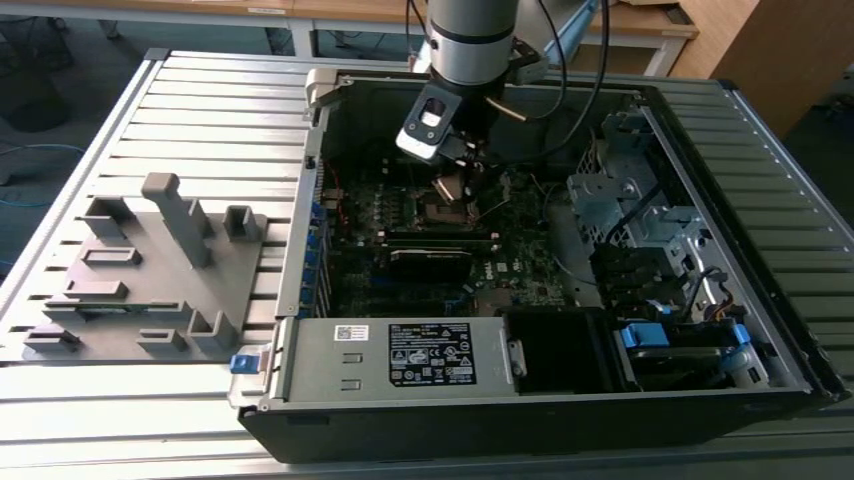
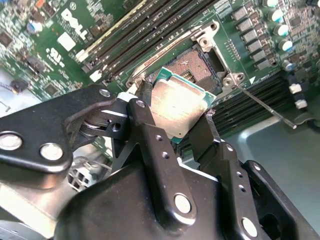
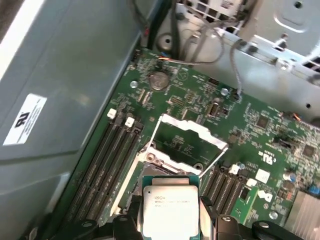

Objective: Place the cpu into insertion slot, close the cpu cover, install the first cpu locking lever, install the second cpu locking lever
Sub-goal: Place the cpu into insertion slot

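Gripper [image 2: 176,112]: pinched on the chip [image 2: 181,102] by opposite edges. I had it tilted just over the socket's [image 2: 192,62] near side, cover [image 3: 172,121] open beyond.

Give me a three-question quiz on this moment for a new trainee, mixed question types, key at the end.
1. True or false: the chip already sits in the socket.
2. Pick one. In the first wrist view, the metal cover of the socket is: A) shut flat over it, B) swung open, C) clamped in the gripper.
3. Fill the blank: the gripper is shut on the ____.

Key: 1 false, it is held above the empty socket; 2 B; 3 chip.
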Robot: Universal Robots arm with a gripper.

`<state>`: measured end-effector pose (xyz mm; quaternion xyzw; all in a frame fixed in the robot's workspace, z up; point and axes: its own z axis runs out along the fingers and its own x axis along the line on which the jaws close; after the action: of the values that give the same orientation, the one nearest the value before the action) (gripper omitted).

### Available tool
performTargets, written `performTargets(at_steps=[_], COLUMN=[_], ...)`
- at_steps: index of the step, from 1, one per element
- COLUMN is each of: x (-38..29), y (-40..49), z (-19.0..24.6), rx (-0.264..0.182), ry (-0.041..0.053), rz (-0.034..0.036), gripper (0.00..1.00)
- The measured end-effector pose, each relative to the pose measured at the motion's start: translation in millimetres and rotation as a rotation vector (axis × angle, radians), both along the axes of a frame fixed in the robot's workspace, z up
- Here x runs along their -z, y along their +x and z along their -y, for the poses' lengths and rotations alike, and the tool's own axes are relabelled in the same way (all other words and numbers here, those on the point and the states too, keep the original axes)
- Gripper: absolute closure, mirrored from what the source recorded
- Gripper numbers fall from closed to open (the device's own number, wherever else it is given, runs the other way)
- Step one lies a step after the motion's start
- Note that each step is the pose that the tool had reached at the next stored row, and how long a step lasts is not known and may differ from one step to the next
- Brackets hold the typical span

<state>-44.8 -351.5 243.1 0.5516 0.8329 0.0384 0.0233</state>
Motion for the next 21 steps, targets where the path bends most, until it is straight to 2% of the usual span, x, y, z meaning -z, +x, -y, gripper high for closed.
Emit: performTargets(at_steps=[13, 15, 21], x=[1.0, 1.0, 1.1], y=[0.0, 0.0, 0.0], z=[0.0, 0.1, 0.0], rx=[0.237, 0.252, 0.253], ry=[-0.0001, -0.0001, 0.0], rz=[0.0, -0.0001, 0.0], gripper=[0.46, 0.46, 0.46])
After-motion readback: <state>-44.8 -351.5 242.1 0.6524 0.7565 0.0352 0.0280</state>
